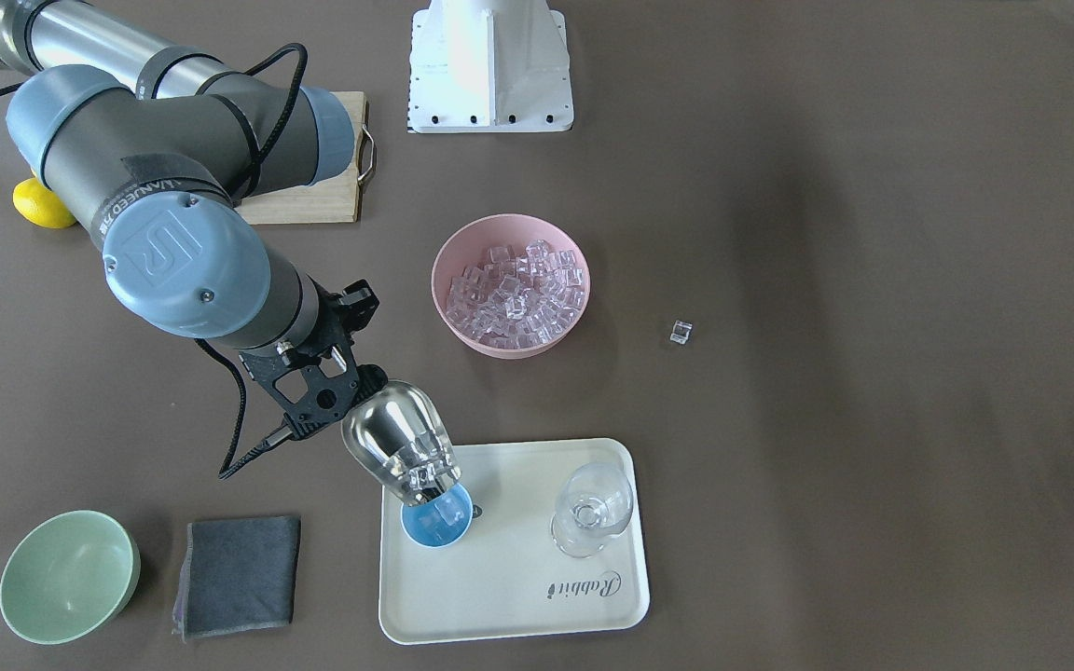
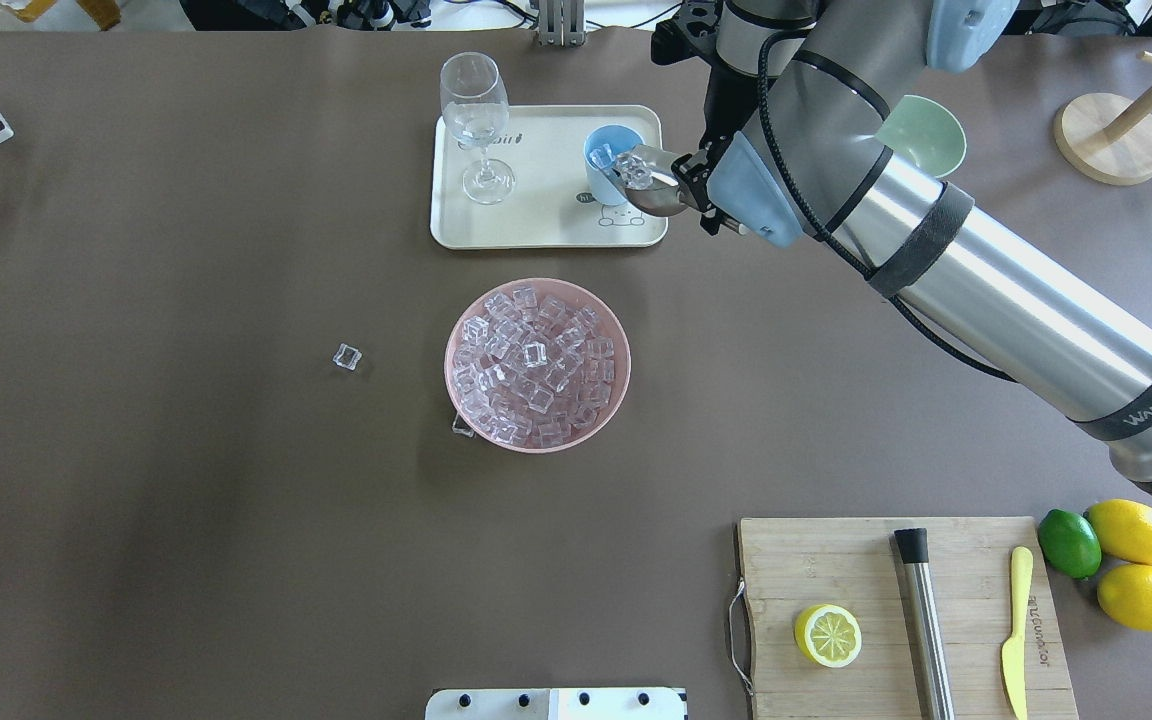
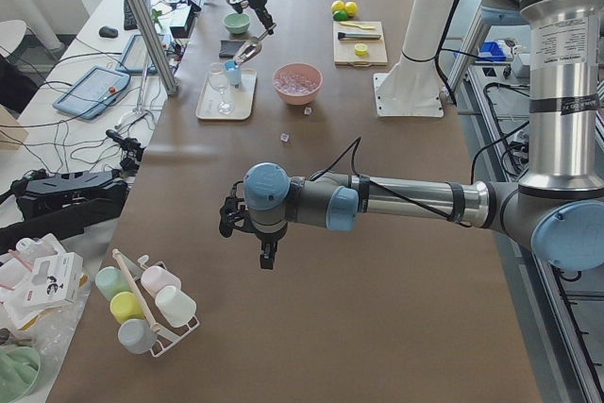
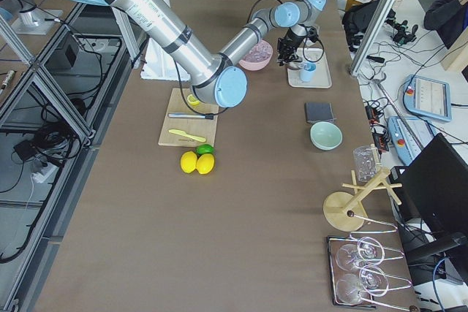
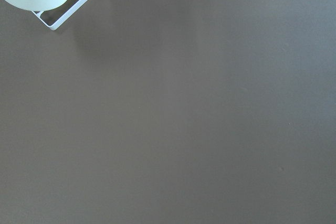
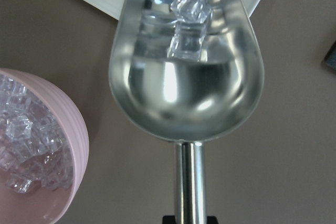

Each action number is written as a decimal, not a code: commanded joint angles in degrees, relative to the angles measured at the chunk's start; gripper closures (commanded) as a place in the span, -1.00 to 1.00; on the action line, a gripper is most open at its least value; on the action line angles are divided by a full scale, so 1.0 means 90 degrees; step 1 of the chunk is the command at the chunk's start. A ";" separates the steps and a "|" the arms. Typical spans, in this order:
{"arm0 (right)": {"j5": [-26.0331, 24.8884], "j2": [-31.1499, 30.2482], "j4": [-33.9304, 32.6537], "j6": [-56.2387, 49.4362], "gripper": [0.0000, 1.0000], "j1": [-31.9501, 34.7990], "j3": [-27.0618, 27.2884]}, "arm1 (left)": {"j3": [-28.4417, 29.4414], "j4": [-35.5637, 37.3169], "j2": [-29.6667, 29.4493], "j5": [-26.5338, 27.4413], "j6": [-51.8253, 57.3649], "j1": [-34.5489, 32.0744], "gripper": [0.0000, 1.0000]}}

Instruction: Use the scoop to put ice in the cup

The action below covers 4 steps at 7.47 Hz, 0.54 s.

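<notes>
My right gripper (image 1: 337, 387) is shut on the thin handle of the steel scoop (image 1: 399, 444), which tilts mouth-down over the light-blue cup (image 1: 437, 524) on the cream tray (image 1: 518, 596). In the right wrist view, clear ice cubes (image 6: 187, 40) slide down the scoop (image 6: 184, 82) toward its mouth. From overhead, one cube (image 2: 600, 157) lies inside the cup (image 2: 612, 147). Most of the ice (image 2: 536, 365) fills a pink bowl (image 2: 616, 400). My left gripper (image 3: 255, 233) hangs over bare table, far from these; it is empty, but I cannot tell whether it is open or shut.
A stemmed glass (image 1: 593, 508) shares the tray. Loose cubes lie on the table (image 2: 347, 357) and by the pink bowl (image 2: 463, 427). A green bowl (image 1: 66, 576) and grey cloth (image 1: 239, 576) sit beside the tray. A cutting board (image 2: 906, 680) holds a lemon half, steel cylinder and knife.
</notes>
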 commanded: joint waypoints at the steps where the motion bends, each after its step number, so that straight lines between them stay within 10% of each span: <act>1: 0.0012 0.0036 -0.0048 -0.0004 1.00 -0.0010 -0.0017 | -0.0009 0.0000 -0.0002 0.0000 0.0000 0.0000 -0.96; 4: 0.0002 0.0027 -0.0048 -0.0004 1.00 -0.0010 0.0031 | 0.0068 0.0010 -0.0061 0.0000 0.0000 0.0000 -0.96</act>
